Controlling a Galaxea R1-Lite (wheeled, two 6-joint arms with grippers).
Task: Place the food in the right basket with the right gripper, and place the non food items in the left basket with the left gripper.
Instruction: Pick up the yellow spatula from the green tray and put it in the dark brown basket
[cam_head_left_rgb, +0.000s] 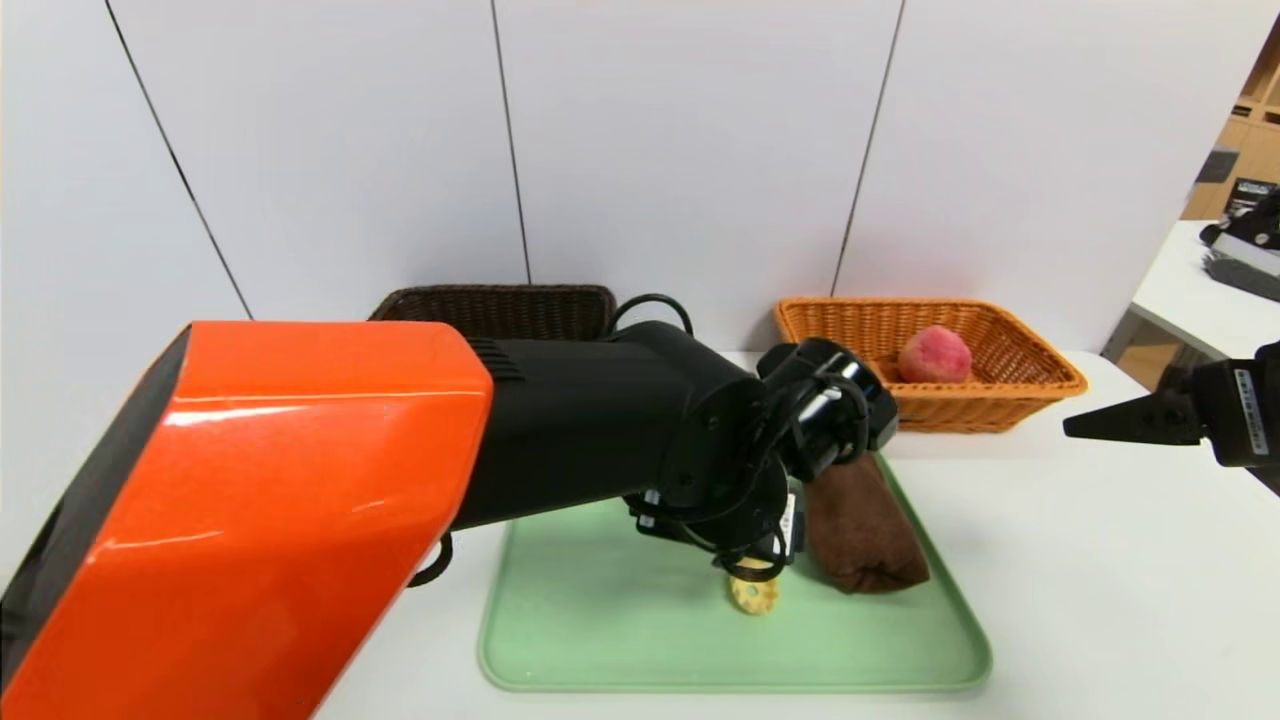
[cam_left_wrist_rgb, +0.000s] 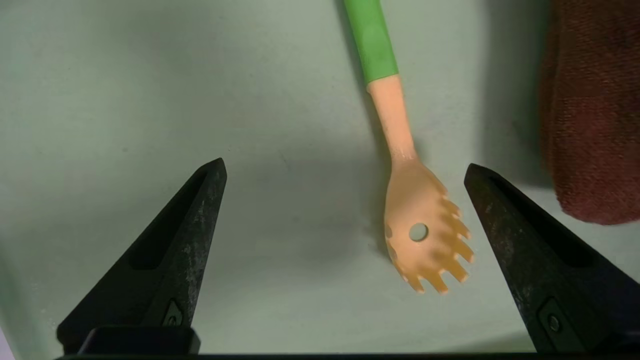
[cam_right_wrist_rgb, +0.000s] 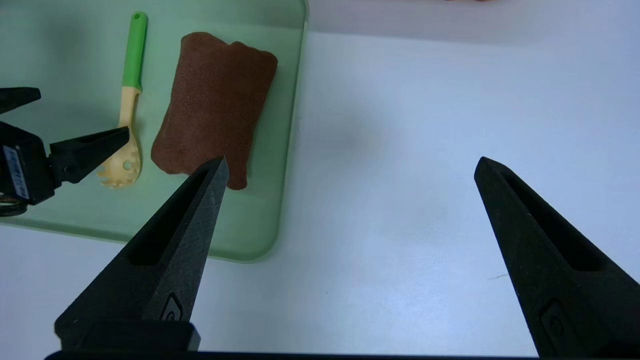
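Observation:
A pasta spoon with a beige pronged head and green handle lies flat on the green tray. My left gripper hangs open just above it, and the spoon head lies near one finger. A brown folded towel lies beside the spoon on the tray's right side. In the head view only the spoon head shows under my left wrist. My right gripper is open and empty over bare table right of the tray. A pink peach rests in the orange right basket.
The dark brown left basket stands at the back against the wall, mostly hidden behind my left arm. The tray's left half holds nothing. Another white table with dark gear stands at far right.

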